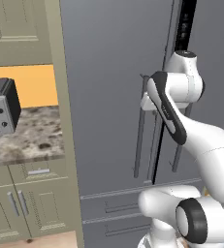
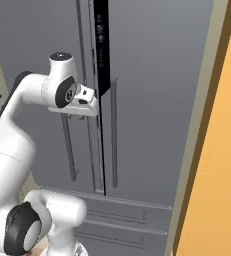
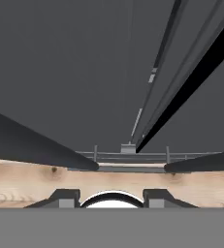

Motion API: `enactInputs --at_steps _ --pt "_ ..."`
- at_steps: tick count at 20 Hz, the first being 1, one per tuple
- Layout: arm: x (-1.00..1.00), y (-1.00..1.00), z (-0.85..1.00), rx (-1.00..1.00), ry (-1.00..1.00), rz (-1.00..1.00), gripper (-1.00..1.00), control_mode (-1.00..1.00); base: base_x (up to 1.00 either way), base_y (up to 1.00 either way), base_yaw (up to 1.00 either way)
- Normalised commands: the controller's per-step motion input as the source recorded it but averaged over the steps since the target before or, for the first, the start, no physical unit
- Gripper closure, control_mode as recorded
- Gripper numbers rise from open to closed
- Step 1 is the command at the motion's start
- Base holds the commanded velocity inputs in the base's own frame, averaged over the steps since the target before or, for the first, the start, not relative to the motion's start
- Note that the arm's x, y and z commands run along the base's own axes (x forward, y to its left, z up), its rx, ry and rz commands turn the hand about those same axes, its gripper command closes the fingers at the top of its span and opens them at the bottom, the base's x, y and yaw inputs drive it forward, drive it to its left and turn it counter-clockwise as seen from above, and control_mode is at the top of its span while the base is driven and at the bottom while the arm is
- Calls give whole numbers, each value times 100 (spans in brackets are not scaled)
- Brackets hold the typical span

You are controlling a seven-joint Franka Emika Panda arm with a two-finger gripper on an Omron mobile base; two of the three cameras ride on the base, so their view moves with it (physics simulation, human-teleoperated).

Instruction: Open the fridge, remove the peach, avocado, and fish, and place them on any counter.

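Note:
The dark grey fridge (image 1: 108, 72) (image 2: 157, 75) stands with both doors closed, a thin dark seam between them. The peach, avocado and fish are hidden behind the doors. My gripper (image 1: 145, 104) (image 2: 74, 117) hangs pointing down at the top of the left door handle (image 1: 140, 140) (image 2: 69, 150), just left of the seam. In the hand view the gripper (image 3: 111, 196) looks down the door front between the left handle (image 3: 36, 143) and the right handle (image 3: 205, 162). Its fingertips (image 3: 65, 196) stand a little apart with nothing between them. The counter (image 1: 31, 131) lies left of the fridge.
A dark microwave-like box (image 1: 2, 106) sits on the counter's far left, above beige cabinets (image 1: 16, 203). Fridge drawers (image 1: 108, 208) (image 2: 122, 215) run below the doors. An orange wall (image 2: 222, 150) closes in on the right. Wooden floor (image 3: 26, 186) lies below.

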Motion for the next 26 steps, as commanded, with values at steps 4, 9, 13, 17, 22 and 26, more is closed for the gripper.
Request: enactInputs --at_steps 4,9,13,17,22,26 --pt "0 0 0 0 0 0 -100 100 -13 -2 0" --pt "0 0 0 0 0 0 -100 100 -80 -36 -5" --pt "0 0 0 0 0 0 -100 100 -54 -41 0" --pt "-11 -5 6 0 -22 0 -100 -100 -7 -6 0" --pt "-2 26 5 1 -44 0 -100 -100 0 0 0" --pt "1 60 0 1 -17 0 -100 -100 0 0 0"
